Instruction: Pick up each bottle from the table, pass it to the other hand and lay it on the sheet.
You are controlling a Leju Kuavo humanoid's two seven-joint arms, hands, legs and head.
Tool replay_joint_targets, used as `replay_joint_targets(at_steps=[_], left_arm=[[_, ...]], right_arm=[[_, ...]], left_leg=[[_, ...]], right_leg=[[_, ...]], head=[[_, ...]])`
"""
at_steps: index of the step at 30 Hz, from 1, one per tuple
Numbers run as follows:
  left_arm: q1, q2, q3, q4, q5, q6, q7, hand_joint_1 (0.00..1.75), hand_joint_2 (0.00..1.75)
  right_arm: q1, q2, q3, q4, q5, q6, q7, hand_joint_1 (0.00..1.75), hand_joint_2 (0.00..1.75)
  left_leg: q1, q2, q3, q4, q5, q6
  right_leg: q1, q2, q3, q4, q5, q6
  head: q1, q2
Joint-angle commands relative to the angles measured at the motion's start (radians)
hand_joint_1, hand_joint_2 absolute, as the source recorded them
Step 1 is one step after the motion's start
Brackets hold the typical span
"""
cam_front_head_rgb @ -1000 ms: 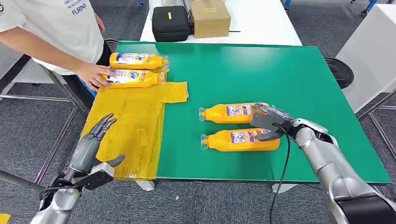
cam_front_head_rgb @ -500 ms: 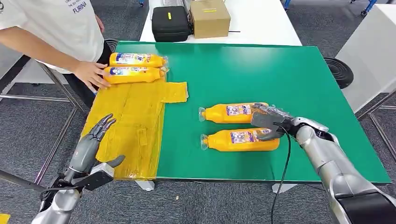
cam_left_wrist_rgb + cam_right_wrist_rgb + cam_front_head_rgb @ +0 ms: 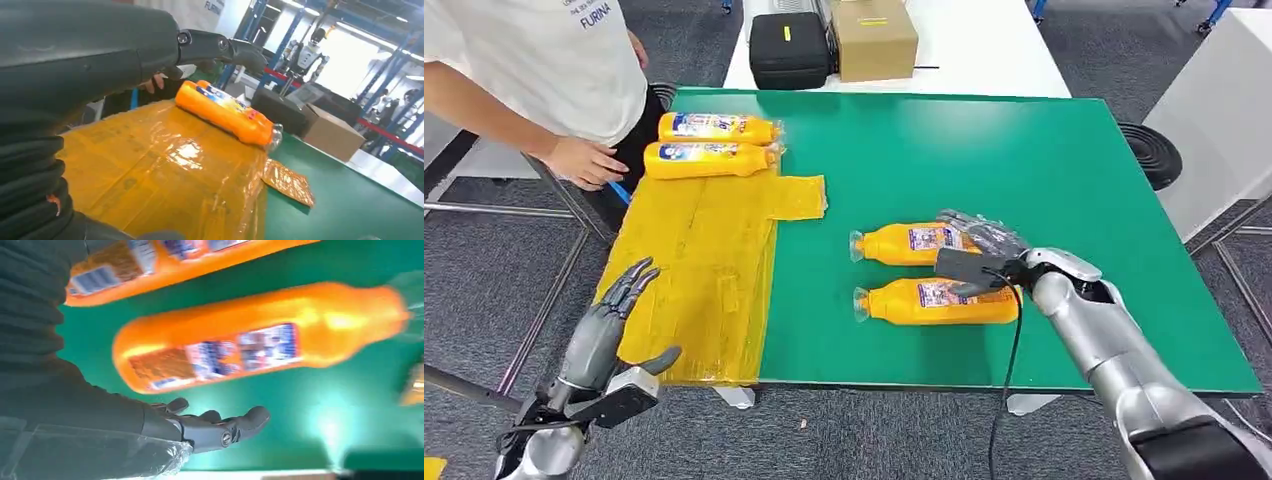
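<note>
Right hand [image 3: 976, 250]: hovers over the label end of the two bottles on the green table [image 3: 984, 150]; fingers spread, nothing held. The right wrist view shows the fingers [image 3: 220, 424] apart and clear of the bottle below.
Left hand [image 3: 609, 325]: open, fingers straight, nothing held; waits at the near edge of the yellow sheet [image 3: 704, 270].
Near bottle [image 3: 939, 300]: lies on its side on the bare table, cap toward the sheet, just beside the far bottle.
Far bottle [image 3: 914, 242]: lies parallel, partly under the right hand.
Delivered bottles [image 3: 709, 145]: two lie side by side at the far end of the sheet, next to a person's hand [image 3: 584, 160].
Risk, wrong target: the hand spans both bottles; closing here could catch both, or pinch one and push the other away.
Risk, roll: the bottles are round and smooth and will likely roll if the fingers land off centre.
Risk, handover: a grasp at mid-body would leave little free length for the left hand; a drop is then likely.
Risk, sheet: the film is wrinkled and glossy; a bottle laid there may slide.
Risk, person: the hand near the sheet could be met during placement.
</note>
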Motion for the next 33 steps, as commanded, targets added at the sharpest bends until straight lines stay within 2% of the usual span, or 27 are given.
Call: replay_joint_targets(at_steps=[1,7,12,24,30,33], left_arm=[[0.008,-0.024,0.045,0.003,-0.010,-0.010,0.003,0.00,1.75],[0.006,-0.020,0.045,-0.004,-0.011,-0.016,0.008,0.00,1.75],[0.018,-0.024,0.043,-0.015,-0.013,-0.025,0.016,0.00,1.75],[0.003,-0.027,0.036,-0.001,-0.017,-0.031,0.017,0.00,1.75],[-0.012,-0.024,0.026,0.016,-0.014,-0.049,0.015,0.00,1.75],[-0.020,-0.022,0.019,0.025,-0.013,-0.053,0.013,0.00,1.75]], right_arm=[[0.012,-0.017,0.110,-0.153,0.018,-0.016,0.030,0.00,1.75],[-0.005,0.014,0.140,-0.131,0.016,-0.018,0.028,0.00,1.75],[0.031,-0.001,0.142,-0.158,0.018,-0.027,0.040,0.00,1.75],[0.041,0.000,0.135,-0.154,0.021,-0.029,0.050,0.00,1.75],[0.089,-0.045,0.121,-0.185,0.016,-0.024,0.059,0.00,1.75],[0.136,-0.050,0.105,-0.215,0.023,-0.028,0.071,0.00,1.75]], left_leg=[[0.001,0.003,0.007,0.000,-0.004,0.000],[0.000,0.003,0.003,0.000,-0.002,0.000],[0.001,0.002,0.005,0.000,-0.003,-0.001],[0.000,0.001,0.005,0.000,-0.002,0.000],[0.000,-0.002,0.002,0.000,-0.001,0.000],[0.001,-0.002,0.006,-0.001,-0.002,0.000]], right_leg=[[0.001,0.002,0.007,-0.001,-0.003,-0.003],[0.001,0.002,0.003,0.000,-0.001,-0.003],[0.001,0.001,0.005,-0.001,-0.002,-0.003],[0.001,0.000,0.005,-0.001,-0.002,-0.003],[0.001,-0.002,0.003,-0.001,-0.001,-0.002],[0.001,-0.003,0.007,-0.002,-0.002,-0.003]], head=[[0.000,0.000],[0.000,0.000],[0.000,0.000],[0.000,0.000],[0.000,0.000],[0.000,0.000]])
